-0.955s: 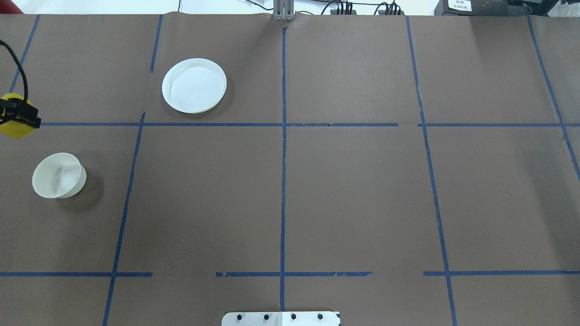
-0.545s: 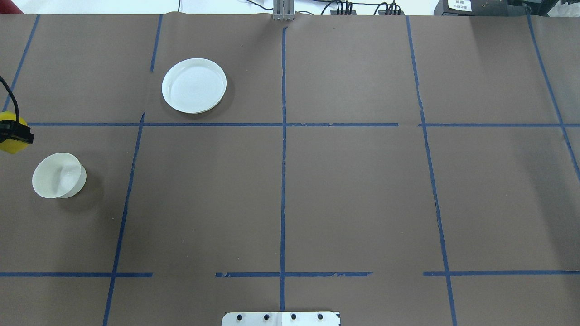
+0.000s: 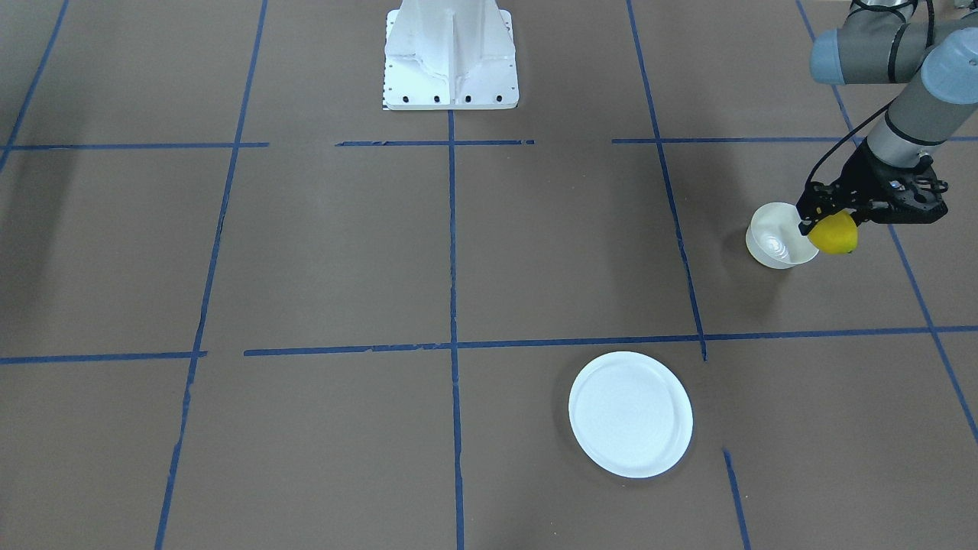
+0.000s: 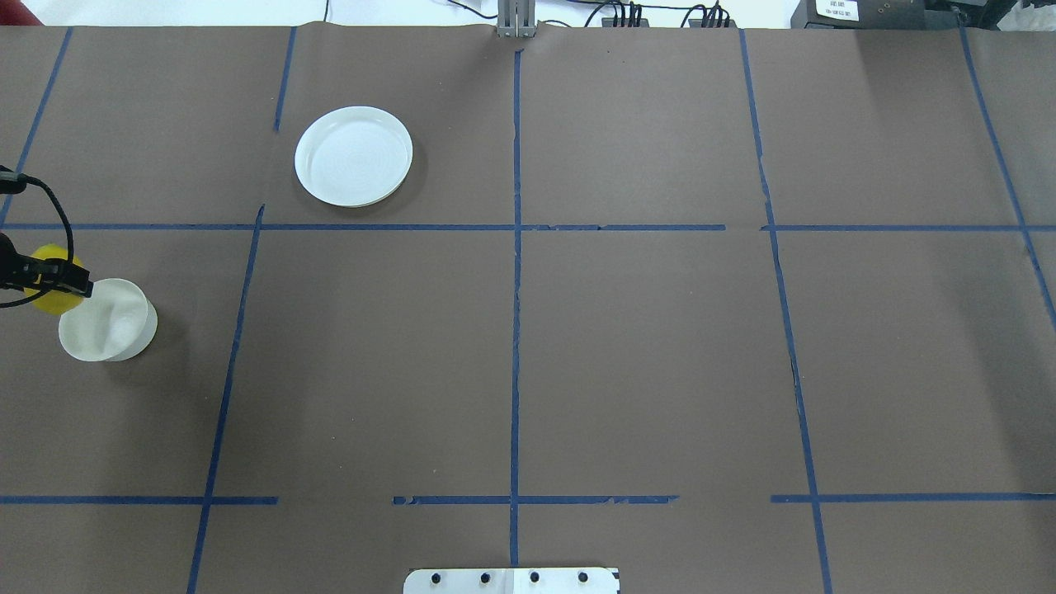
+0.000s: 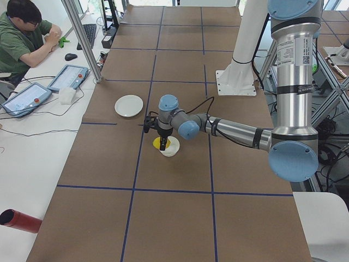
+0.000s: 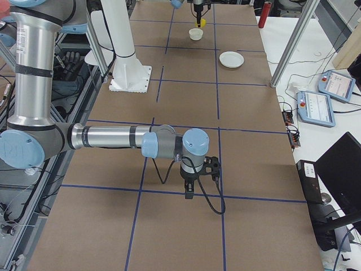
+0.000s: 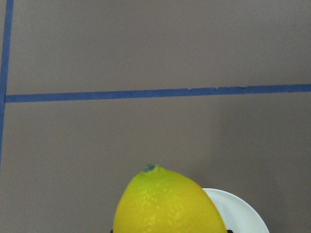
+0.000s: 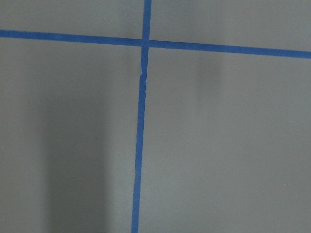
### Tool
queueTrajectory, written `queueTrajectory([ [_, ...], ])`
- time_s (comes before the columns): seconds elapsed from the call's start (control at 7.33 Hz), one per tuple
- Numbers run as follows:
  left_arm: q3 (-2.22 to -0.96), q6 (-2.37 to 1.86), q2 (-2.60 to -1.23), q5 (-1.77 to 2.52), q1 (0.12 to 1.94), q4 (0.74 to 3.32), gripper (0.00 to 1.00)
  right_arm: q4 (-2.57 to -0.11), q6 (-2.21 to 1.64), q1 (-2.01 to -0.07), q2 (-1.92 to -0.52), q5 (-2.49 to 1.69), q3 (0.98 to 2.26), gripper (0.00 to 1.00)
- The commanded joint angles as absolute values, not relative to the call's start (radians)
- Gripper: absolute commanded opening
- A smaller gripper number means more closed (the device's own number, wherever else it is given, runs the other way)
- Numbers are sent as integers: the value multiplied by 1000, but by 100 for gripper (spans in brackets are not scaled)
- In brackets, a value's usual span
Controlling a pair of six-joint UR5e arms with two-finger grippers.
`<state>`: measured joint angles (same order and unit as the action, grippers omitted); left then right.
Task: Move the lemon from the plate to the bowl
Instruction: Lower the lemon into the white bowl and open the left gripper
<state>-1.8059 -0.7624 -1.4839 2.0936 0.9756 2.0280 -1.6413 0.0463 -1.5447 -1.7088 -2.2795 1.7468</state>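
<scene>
My left gripper is shut on the yellow lemon and holds it in the air at the outer rim of the small white bowl. In the overhead view the lemon and gripper sit at the bowl's far-left rim. The left wrist view shows the lemon with a bit of bowl rim below it. The flat white plate holds nothing. My right gripper hangs low over bare table; I cannot tell if it is open or shut.
Blue tape lines divide the brown table cover. The robot's white base stands at the table's middle edge. An operator sits at a side desk with tablets. A red cylinder lies off the table's left end.
The left gripper has carried the lemon from the table's far-left edge towards the robot and rightwards, down to the bowl's rim. Plate and bowl have not moved.
</scene>
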Motion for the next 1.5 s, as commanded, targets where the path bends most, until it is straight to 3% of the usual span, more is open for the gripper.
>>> queueTrajectory([
  [0.0,-1796,-762,-1485,2141,936,2028,0,-1641,46,-1545,-1709,-2279,1746,100],
  [0.14,-1795,-762,-1486,2144,924,2028,0,-1641,46,-1545,-1709,-2279,1747,100],
  [0.27,-1795,-762,-1486,2145,916,2028,13,-1641,46,-1545,-1709,-2279,1747,100],
  [0.41,-1793,-759,-1486,2145,914,2029,72,-1641,46,-1545,-1709,-2279,1746,100],
  [0.55,-1796,-758,-1485,2145,916,2031,100,-1641,46,-1545,-1709,-2279,1746,100],
  [0.95,-1839,-720,-1488,2252,937,2022,100,-1641,46,-1545,-1709,-2279,1747,100],
  [1.36,-1844,-325,-1489,2253,1211,1860,100,-1641,46,-1545,-1709,-2279,1747,100],
])
